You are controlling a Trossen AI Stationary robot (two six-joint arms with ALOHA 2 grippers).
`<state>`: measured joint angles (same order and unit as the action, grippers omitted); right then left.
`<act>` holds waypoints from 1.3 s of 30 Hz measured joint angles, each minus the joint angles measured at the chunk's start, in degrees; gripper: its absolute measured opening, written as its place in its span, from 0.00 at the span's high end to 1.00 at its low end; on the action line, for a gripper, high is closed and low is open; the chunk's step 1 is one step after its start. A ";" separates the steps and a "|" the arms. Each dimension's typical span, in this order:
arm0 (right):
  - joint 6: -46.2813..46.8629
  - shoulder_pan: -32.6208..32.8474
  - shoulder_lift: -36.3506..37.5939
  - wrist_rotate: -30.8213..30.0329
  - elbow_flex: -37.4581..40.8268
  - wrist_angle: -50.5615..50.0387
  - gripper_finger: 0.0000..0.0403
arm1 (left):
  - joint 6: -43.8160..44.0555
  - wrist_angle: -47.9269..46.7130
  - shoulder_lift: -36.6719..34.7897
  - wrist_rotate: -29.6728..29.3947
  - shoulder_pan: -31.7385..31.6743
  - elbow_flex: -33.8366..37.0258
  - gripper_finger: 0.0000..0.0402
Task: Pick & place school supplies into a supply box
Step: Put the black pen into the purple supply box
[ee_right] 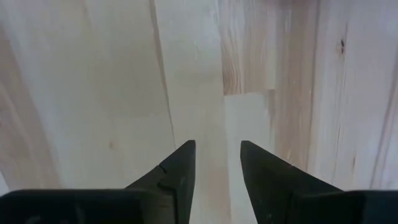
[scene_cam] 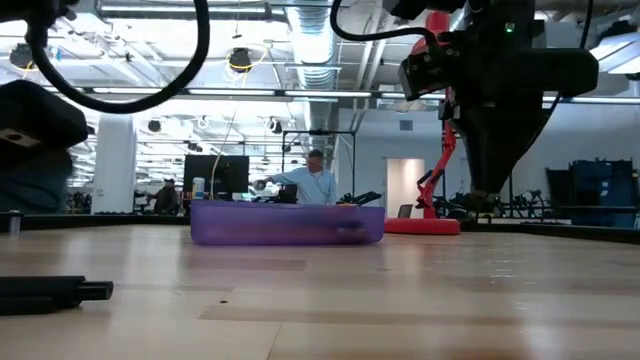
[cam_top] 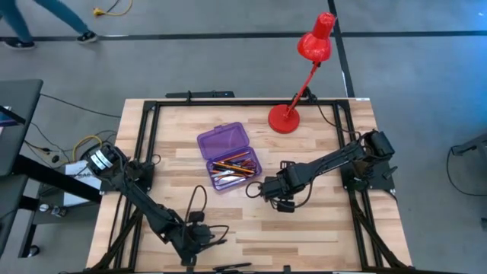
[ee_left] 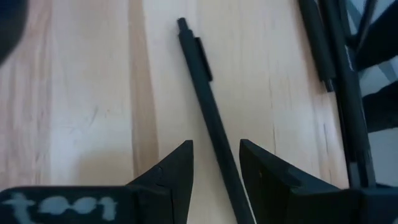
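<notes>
Writing: the pale smeared lettering on the left wrist housing reads roughly "toot".
Supply box: the translucent purple plastic pencil case (cam_top: 228, 156) lies open on the light wooden plank surface (cam_top: 319, 221), near its middle, lid laid flat on the side toward the red desk lamp (cam_top: 304, 72).
Contents: thin orange pencils (cam_top: 232, 162) and some darker, slimmer items lie in the tray; what the dark ones are cannot be made out from above.
Low view: the case shows only as a blurred purple band, its contents hidden behind the wall.
Left pincer (ee_left: 216, 163): far from the case, at the surface's near edge by the frame rail; fingers apart, straddling a slim black pen with a clip (ee_left: 202, 81) that lies flat on the wood; whether the fingers touch it cannot be told.
Further pens: none can be seen; the dark bars beside that pen are the frame rail, cut off by the picture edge and partly covered by dark cable.
Right pincer (ee_right: 217, 163): just beside the case's tray end, on the lamp-free side; fingers apart, only bare wood between them.
Open room: bare wood lies around the case on most sides; the lamp base stands near its lid corner.
Edges: a black frame rail runs round the surface.
</notes>
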<state>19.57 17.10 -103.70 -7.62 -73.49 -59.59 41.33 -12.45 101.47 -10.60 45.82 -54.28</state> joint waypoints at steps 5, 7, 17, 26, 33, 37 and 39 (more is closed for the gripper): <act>0.35 0.00 0.00 -0.02 0.00 0.06 0.70 | -2.61 0.30 -0.02 0.25 0.02 0.00 0.71; 0.37 0.00 0.00 -0.02 0.00 0.06 0.70 | -3.53 0.38 -0.02 0.12 0.02 0.00 0.71; 0.56 0.00 0.00 -0.04 0.00 0.08 0.70 | -5.53 6.46 3.63 2.31 0.00 0.00 0.71; 1.01 0.00 0.00 -0.02 0.02 0.03 0.70 | 0.38 -0.56 5.22 -2.15 0.13 -1.62 0.71; 3.03 0.00 0.00 0.03 0.02 -1.04 0.70 | 6.33 -8.76 5.11 -4.49 -1.36 -1.60 0.82; 5.17 0.33 0.00 0.14 0.02 -2.25 0.70 | 4.74 -9.68 5.05 -3.93 -2.61 -1.60 0.92; 6.69 0.57 0.00 0.18 0.02 -2.79 0.70 | 2.65 -9.90 5.01 -3.66 -3.24 -1.60 0.96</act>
<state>26.26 17.67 -103.70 -7.44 -73.47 -62.38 43.99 -22.36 106.48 -14.26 42.58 -55.88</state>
